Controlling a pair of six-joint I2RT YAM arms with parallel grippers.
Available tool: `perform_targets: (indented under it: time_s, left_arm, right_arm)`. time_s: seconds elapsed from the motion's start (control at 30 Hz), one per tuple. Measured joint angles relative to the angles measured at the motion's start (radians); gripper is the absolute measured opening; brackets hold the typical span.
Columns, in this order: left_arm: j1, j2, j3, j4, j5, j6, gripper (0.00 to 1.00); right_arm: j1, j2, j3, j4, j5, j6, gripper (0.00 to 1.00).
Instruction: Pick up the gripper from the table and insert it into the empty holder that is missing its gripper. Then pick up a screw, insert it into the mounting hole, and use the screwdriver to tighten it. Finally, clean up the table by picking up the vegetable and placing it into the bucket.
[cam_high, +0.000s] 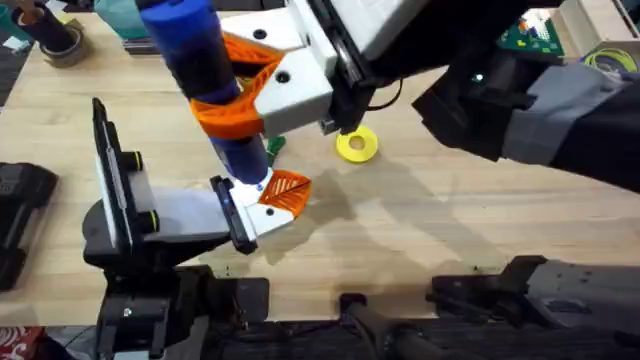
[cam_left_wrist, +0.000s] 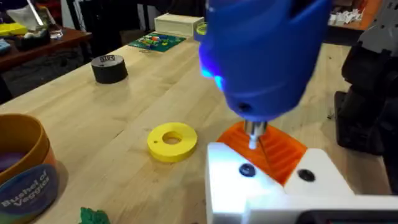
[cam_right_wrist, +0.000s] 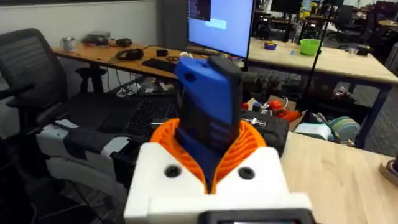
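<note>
Driving the screw is the step in hand: the slim bright-blue pen-shaped powered screwdriver (cam_high: 200, 75) stands nearly upright, long axis vertical, its thin metal bit (cam_left_wrist: 253, 132) pointing down onto the small orange ribbed plastic fingertip gripper (cam_left_wrist: 273, 149). That fingertip already sits in the white angular plastic holder (cam_high: 262, 215) of the left gripper, held above the wooden table (cam_high: 450, 220).

The right gripper (cam_right_wrist: 211, 165) is clenched around the screwdriver's barrel — its orange ribbed pads (cam_right_wrist: 249, 146) press on both sides of the blue body. The left gripper is shut.

The coming move turns on one relation: bit directly above the mounting hole, tool axis in line with it. Whether the bit is seated in a screw head is hidden.

Outward — a yellow ring-shaped disc (cam_high: 356, 145) lies just beside the holder; the dark-green leafy toy vegetable (cam_left_wrist: 93, 216) and the orange-brown round bucket (cam_left_wrist: 25, 162) are near each other, cleanup not yet done.
</note>
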Motion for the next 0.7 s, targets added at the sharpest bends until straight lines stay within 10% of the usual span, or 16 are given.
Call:
perform_targets:
  time_s: [0.7]
  left_arm:
    - [0.000, 0.000, 0.000, 0.000, 0.000, 0.000, 0.004]
  right_arm:
    - [0.000, 0.000, -0.010, -0.046, 0.000, -0.047, 0.023]
